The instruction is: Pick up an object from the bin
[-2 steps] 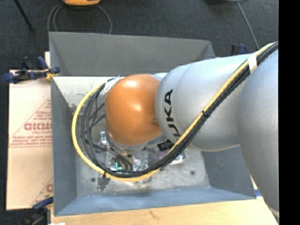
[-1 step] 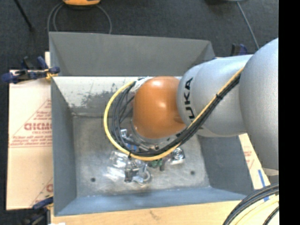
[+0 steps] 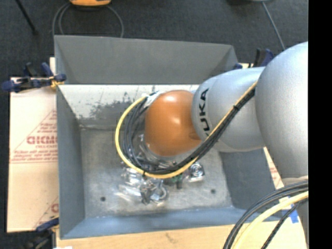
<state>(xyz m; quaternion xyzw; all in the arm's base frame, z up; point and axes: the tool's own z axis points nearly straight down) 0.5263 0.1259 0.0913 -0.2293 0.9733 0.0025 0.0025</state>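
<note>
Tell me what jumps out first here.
The big grey KUKA arm sweeping in from the right, with its glossy orange cover hanging over the middle of the grey metal bin. Yellow and black cables loop round the cover, and below it lies a small heap of shiny clear and metal bits.

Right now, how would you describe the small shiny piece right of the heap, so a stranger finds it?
Look in the grey bin, under the arm's orange cover, where a small heap of clear and silvery bits lies on the floor. The shiny piece is the one furthest right, nearest the bin's right wall.
</note>
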